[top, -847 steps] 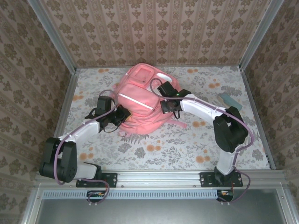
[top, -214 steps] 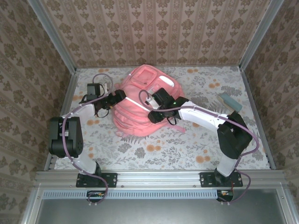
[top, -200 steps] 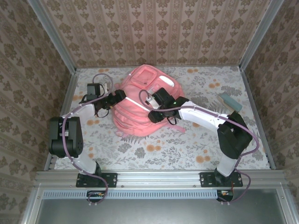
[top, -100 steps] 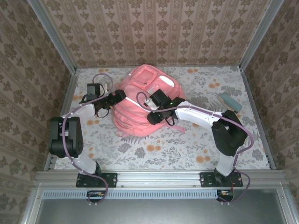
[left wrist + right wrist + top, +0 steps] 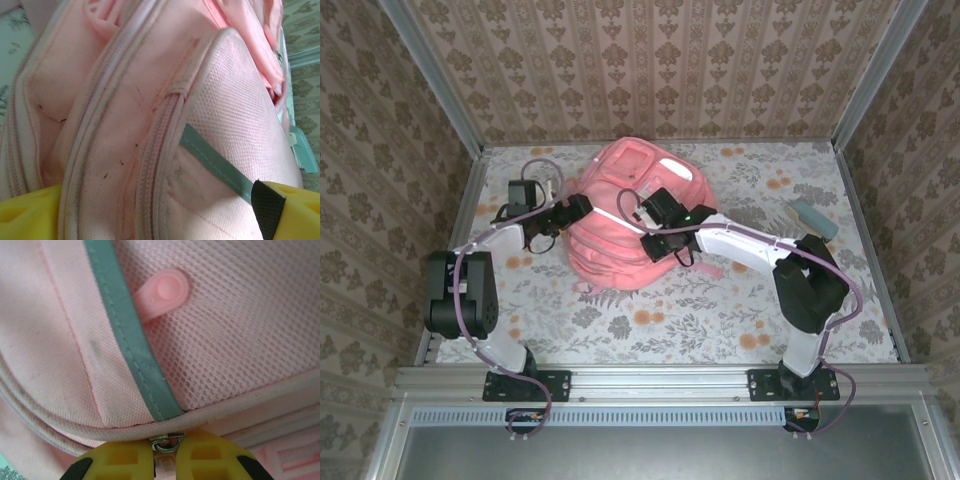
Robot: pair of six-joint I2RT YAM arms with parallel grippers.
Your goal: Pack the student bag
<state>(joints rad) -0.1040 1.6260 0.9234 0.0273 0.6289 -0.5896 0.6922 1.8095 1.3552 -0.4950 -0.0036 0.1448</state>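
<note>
Right gripper is clamped down, yellow fingertips pinched together on a little metal zipper ring right at a piped seam of the student bag. Just above that pinch there's a grey-green stripe running across the bag's fabric, and next to the stripe a pink rubber pull tab lies flat on the mesh panel.

Left gripper is spread wide at the bag's left side, with a zippered bulge of the bag sitting between its yellow fingers. Honestly the wrist view is too close up to say if the pads actually touch the fabric, but it isn't squeezing anything.

The bag itself lies flat on the floral table, between the two arms. Well off to the right of the bag there's a small teal block on its own.
</note>
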